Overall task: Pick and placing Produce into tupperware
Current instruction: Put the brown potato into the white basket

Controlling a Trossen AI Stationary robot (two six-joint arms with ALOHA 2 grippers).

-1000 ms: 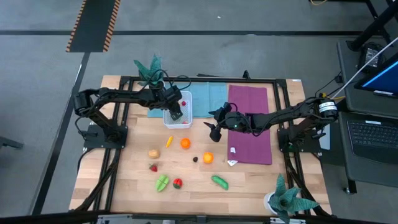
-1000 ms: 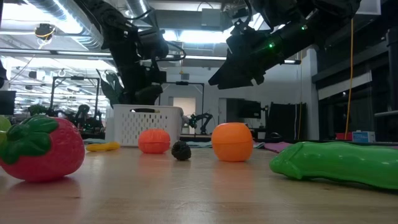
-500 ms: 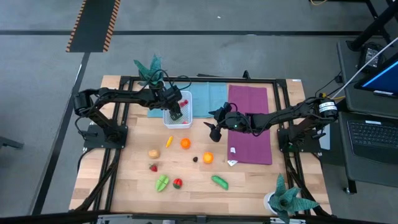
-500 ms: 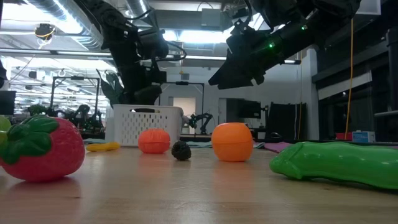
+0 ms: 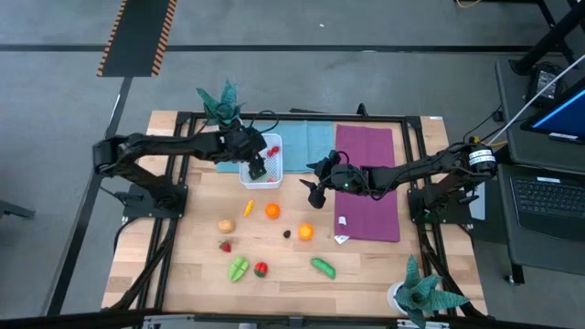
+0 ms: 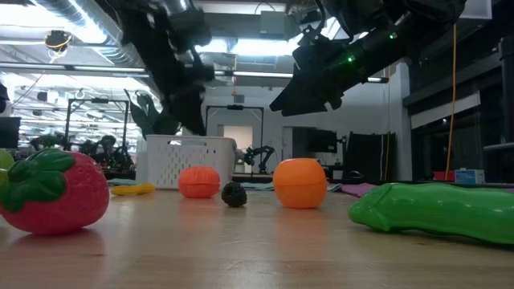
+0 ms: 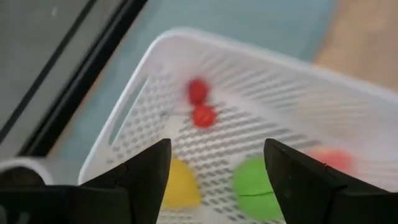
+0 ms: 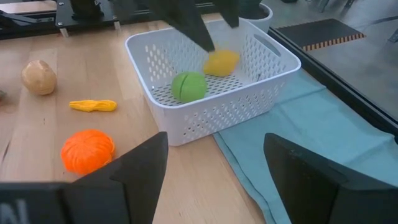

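My left end effector (image 7: 214, 180) hangs empty, fingers apart, over the white perforated plastic tupperware (image 5: 261, 166); four pieces inside, nine left on the wooden surface (image 5: 366, 265).

L gripper (image 5: 257, 169) over white tupperware (image 5: 272, 164) — R gripper (image 5: 313, 190) just beside.

From the low view I can't see inside the white basket (image 6: 189, 163); its wall hides whatever lies in it. My left wrist view blurs a reddish piece (image 7: 329, 159) at the basket's far side, so I can't name it, and my gripper's fingers partly hide the yellow piece (image 7: 180, 185) and green piece (image 7: 257, 186). From above, the dark bit (image 5: 287, 233) on the table (image 5: 196, 256) is too small to identify.
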